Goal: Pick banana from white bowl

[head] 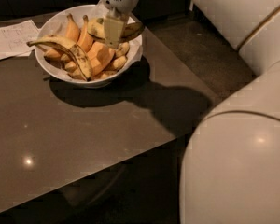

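Tool (pixel 113 36) clamps the banana (pixel 131 30) over the white bowl (pixel 56 73).
Curved, freckled yellow peel; long axis runs left-right, dark tip rightward.

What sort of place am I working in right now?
Probably an office break area or lounge, though that is a guess: a dark glossy table, a white bowl of bananas on it, and a printed sheet of paper beside the bowl. The gripper hangs over the bowl.
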Controlling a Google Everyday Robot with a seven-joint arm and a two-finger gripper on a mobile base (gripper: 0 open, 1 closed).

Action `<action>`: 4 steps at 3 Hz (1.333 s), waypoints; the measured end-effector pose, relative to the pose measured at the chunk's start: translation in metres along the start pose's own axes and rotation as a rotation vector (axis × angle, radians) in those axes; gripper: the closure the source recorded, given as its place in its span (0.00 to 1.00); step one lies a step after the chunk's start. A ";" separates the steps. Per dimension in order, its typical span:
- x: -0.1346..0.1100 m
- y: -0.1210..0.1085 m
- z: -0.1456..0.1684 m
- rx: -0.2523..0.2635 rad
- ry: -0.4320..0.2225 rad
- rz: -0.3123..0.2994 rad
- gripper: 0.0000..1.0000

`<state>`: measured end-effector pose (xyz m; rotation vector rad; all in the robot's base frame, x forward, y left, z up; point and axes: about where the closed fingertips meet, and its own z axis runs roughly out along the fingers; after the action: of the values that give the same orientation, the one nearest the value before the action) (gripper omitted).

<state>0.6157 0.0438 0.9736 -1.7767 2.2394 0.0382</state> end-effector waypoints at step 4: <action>0.067 0.084 -0.065 0.044 -0.021 0.273 1.00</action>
<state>0.5080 -0.0120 1.0073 -1.4304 2.4317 0.0616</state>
